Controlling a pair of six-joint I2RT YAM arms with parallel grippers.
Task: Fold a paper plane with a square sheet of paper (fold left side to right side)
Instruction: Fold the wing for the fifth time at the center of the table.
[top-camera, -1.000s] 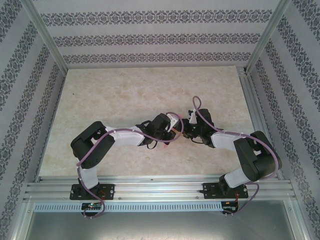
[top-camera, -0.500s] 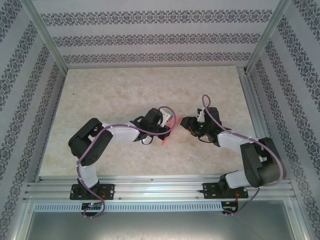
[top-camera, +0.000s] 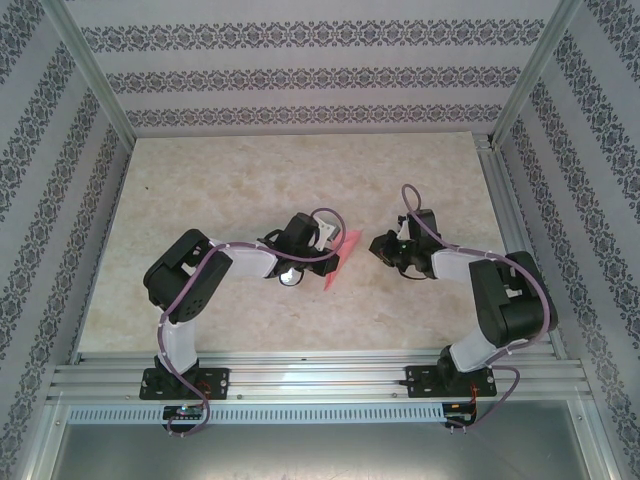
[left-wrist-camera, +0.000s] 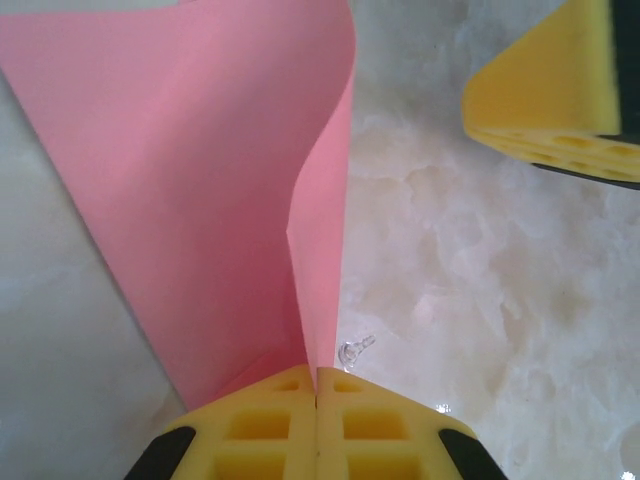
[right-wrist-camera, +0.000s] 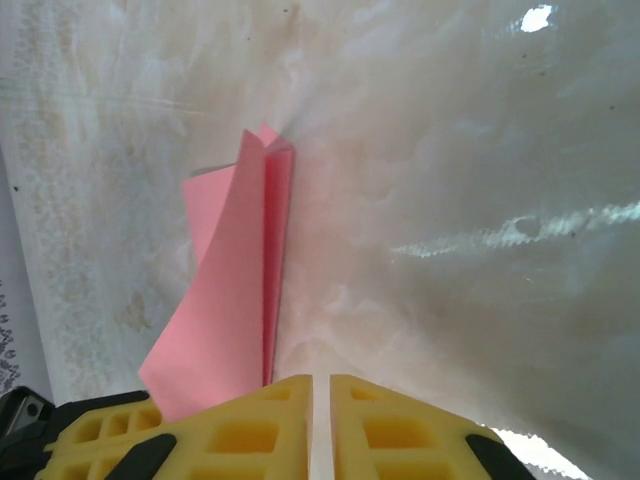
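Noted: right claw (right-wrist-camera: 320, 400) has drawn clear and closed empty; left claw (left-wrist-camera: 316, 400) alone clamps the folded pink-red paper sheet (left-wrist-camera: 200, 180); folding judged unfinished.

The top view is bright and evenly lit from above, with only faint, soft shadows under the arms (top-camera: 245, 262) on the pale table (top-camera: 200, 180). The straight frame posts (top-camera: 90, 75) lean outward toward the corners. In the left wrist view the paper (left-wrist-camera: 200, 180) is evenly lit and fairly sharp, darker inside its curl, while the left tool (left-wrist-camera: 316, 390) at the bottom edge looks soft. In the right wrist view, white glare makes only a small spot and a thin streak at the table's upper right, and a grey shadow lies just left of the paper.
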